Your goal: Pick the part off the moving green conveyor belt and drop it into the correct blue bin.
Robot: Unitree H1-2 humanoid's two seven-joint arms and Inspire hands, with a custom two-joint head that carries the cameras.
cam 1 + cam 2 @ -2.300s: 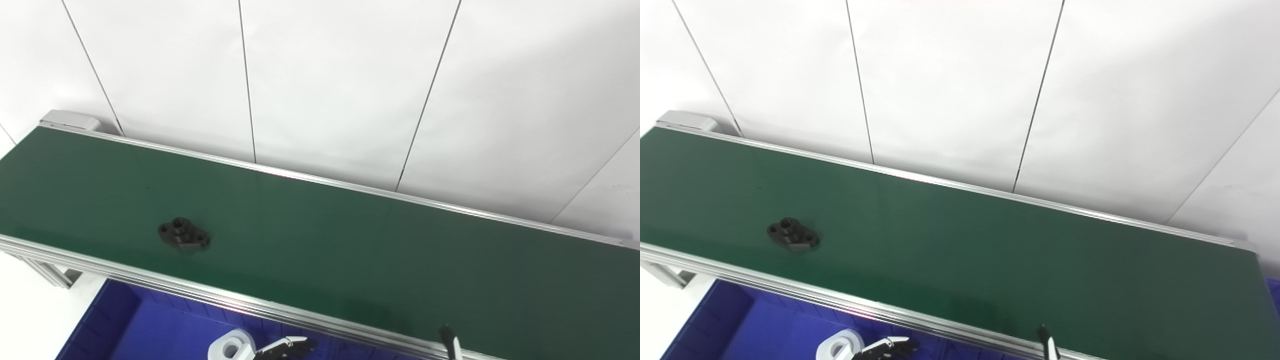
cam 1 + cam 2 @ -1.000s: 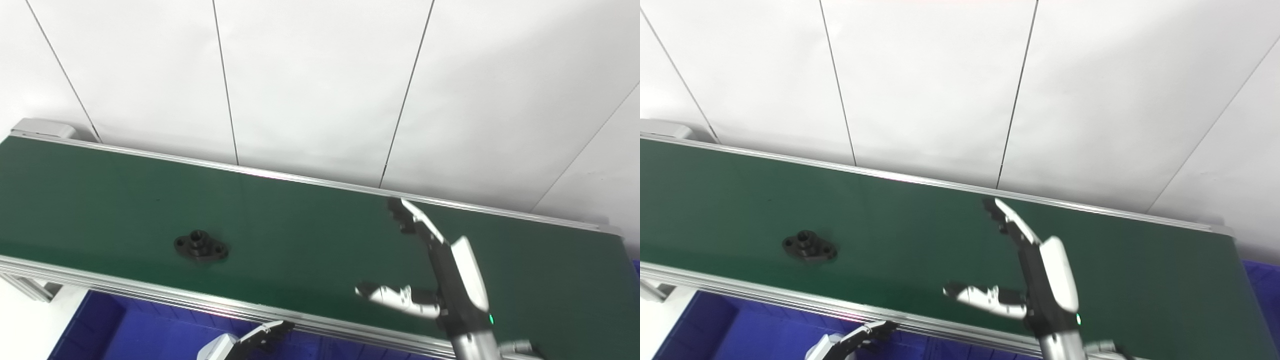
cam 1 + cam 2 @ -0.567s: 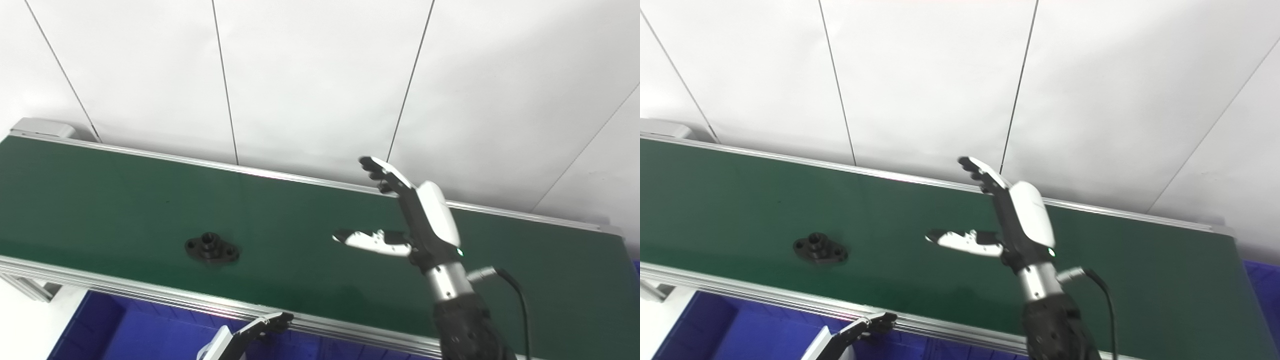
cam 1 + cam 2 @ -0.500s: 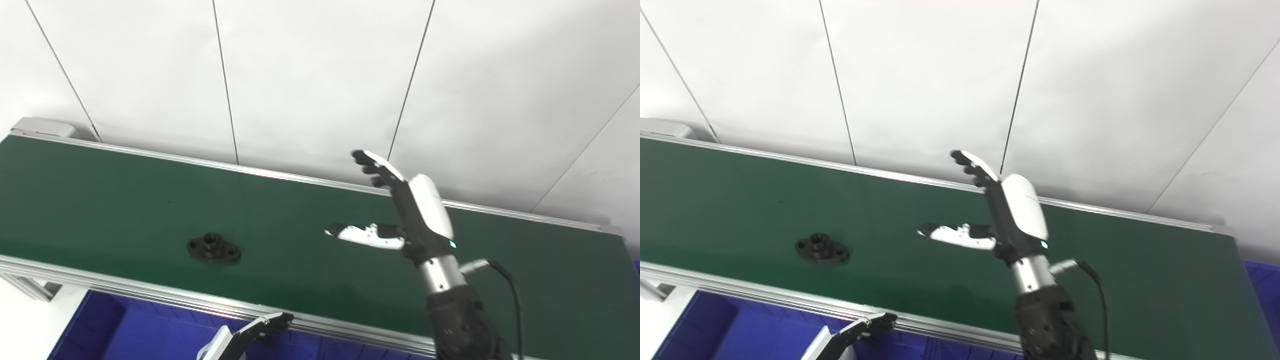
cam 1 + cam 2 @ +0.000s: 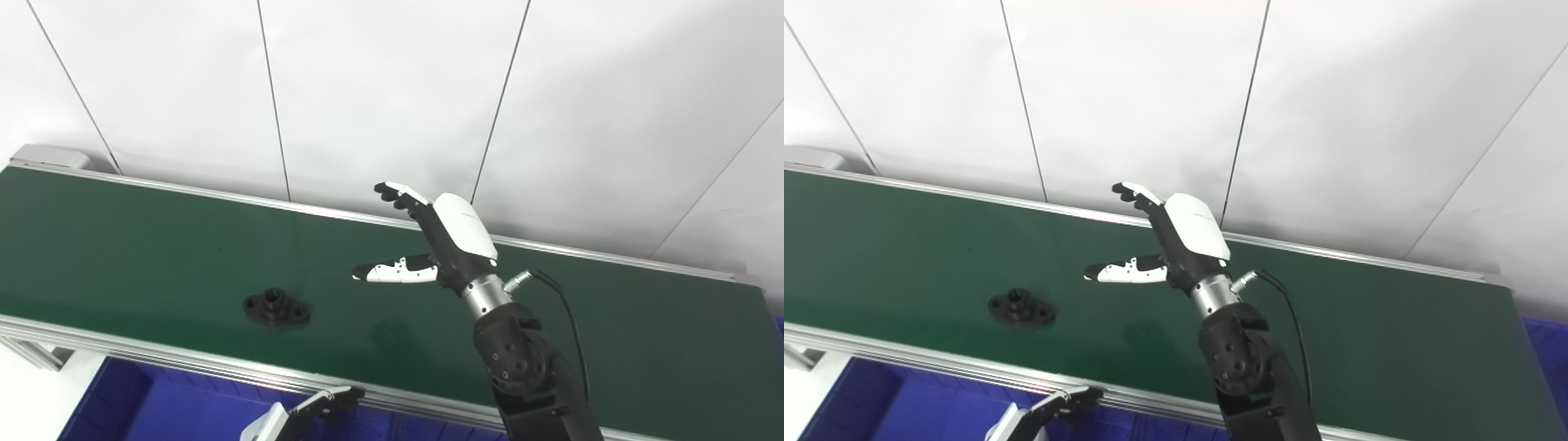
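A black flanged part [image 5: 276, 307] lies on the green conveyor belt [image 5: 153, 245] near its front rail. It also shows in the right eye view [image 5: 1021, 308]. My right hand [image 5: 429, 242] is raised above the belt, right of the part and apart from it. It is open and empty, thumb spread from the fingers. My left hand [image 5: 309, 409] shows only at the bottom edge, below the belt's front rail and over the blue bin [image 5: 159, 410]. Its fingers look curled; whether it holds anything is hidden.
The belt's silver front rail [image 5: 184, 367] runs between the bin and the belt. A white panelled wall [image 5: 392, 92] stands close behind the belt. A sliver of blue [image 5: 1543, 343] shows at the far right past the belt's end. A cable [image 5: 563, 306] hangs from my right wrist.
My right hand has risen from the bottom edge and swung left over the belt, open. The part has drifted right along the belt. The camera shifted early on.
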